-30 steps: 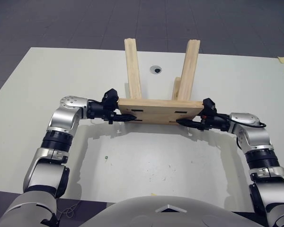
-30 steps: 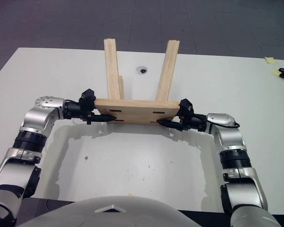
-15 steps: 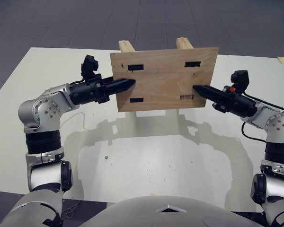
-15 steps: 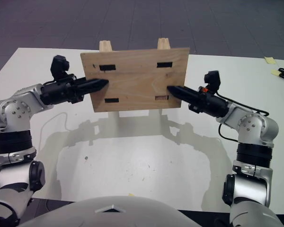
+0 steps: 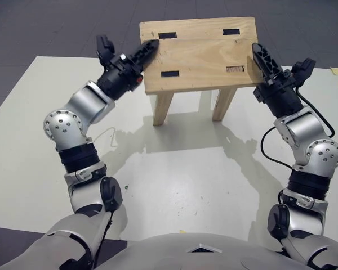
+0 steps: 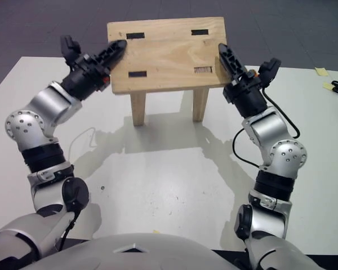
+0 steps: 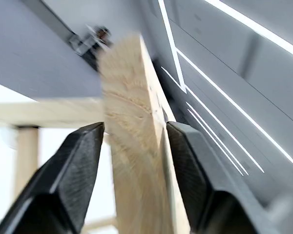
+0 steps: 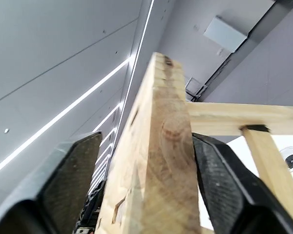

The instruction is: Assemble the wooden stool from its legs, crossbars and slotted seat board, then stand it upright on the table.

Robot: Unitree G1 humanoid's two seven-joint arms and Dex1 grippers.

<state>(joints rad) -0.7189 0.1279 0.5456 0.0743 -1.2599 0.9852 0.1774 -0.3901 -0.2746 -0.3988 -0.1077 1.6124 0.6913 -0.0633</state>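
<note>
Two end effectors are pinched on opposite edges of the seat board (image 5: 203, 53): left end effector (image 5: 151, 46), right end effector (image 5: 257, 55). Within a second the stool (image 5: 198, 34) has been swung from lying on its side to legs (image 5: 162, 109) down over the worktop (image 5: 174, 185). Only set-down and release are judged left.

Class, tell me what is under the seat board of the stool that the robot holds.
Two wooden legs show below the seat board, over the white table. The board covers their tops and anything farther back.
</note>
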